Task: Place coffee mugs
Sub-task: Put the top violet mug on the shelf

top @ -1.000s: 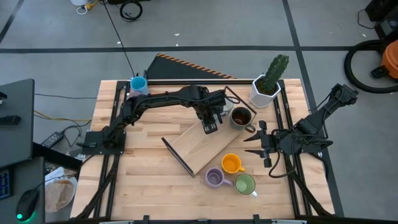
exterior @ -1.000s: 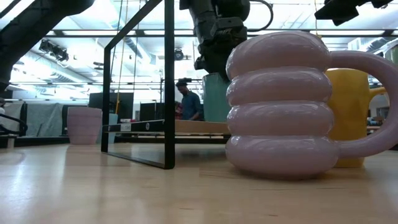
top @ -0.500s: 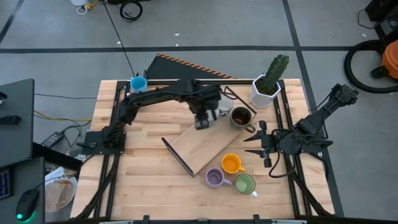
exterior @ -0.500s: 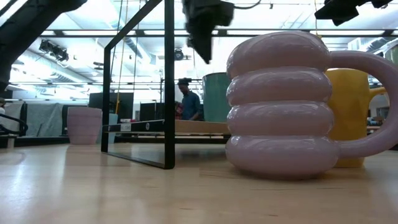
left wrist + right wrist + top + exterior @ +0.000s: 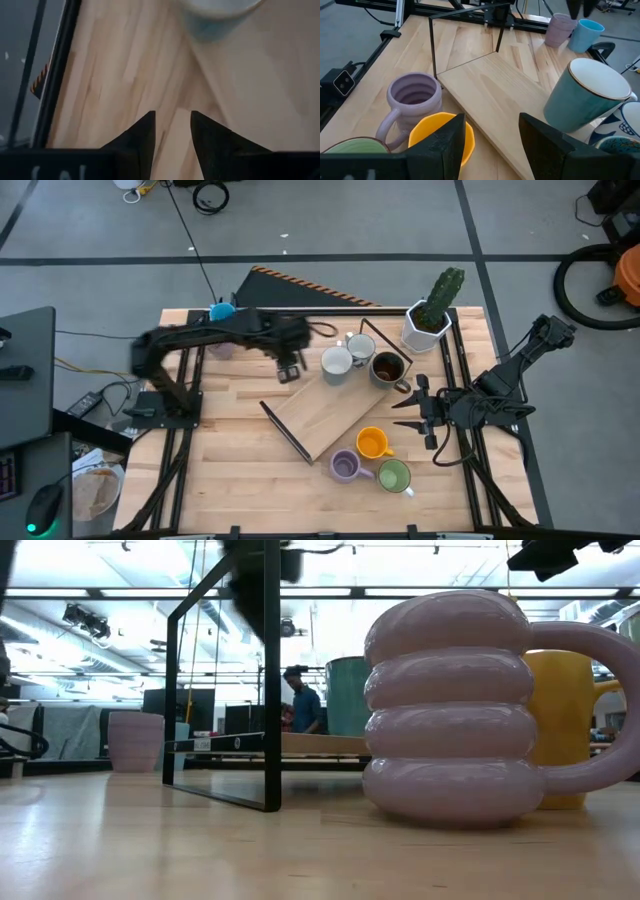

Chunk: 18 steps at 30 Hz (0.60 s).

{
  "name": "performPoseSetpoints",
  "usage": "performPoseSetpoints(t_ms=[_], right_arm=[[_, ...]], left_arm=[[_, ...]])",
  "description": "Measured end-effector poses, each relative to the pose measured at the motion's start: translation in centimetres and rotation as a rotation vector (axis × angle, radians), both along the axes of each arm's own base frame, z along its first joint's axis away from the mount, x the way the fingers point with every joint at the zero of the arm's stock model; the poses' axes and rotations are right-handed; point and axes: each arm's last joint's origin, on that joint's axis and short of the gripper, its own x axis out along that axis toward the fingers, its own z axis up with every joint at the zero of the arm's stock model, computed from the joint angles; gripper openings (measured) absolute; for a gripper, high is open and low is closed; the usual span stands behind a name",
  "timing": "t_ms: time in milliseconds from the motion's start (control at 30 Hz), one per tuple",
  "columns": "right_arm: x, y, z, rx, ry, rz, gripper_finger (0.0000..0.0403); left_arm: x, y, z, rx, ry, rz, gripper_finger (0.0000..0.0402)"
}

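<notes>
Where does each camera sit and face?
High: above the table, facing straight down; left hand and right hand show.
Low: tabletop height, facing across; lavender mug nearest.
Left wrist: on left arm, facing down at table; own fingers show.
Right wrist: on right arm, facing across the table; own fingers show.
Low and right wrist share the lavender mug.

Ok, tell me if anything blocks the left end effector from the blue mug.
Nothing visible stands between the left end effector and the blue mug, only bare tabletop. A lavender mug close beside the blue one could crowd the approach.
</notes>
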Motion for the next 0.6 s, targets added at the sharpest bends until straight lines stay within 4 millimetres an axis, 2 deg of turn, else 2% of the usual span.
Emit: performPoseSetpoints(t_ms=[133,300,433,600], right_arm=[[0.1,0.0,0.1,0.007,-0.012,0.001,0.0191],[0.1,0.1,0.2,0.012,-0.018,0.001,0.0191],[0.1,0.1,0.2,0.017,-0.024,0.001,0.0191],[0.1,0.2,0.2,0.029,-0.015,0.026,0.0191]], left_arm=[[-4.9,0.6,-1.6,-0.02,-0.016,0.118,0.013],[-9.8,2.0,-2.9,-0.014,-0.015,0.298,0.013],[-12.4,3.5,-4.0,-0.03,-0.005,0.44,0.013],[-14.5,5.4,-5.6,-0.054,0.085,0.539,0.013]])
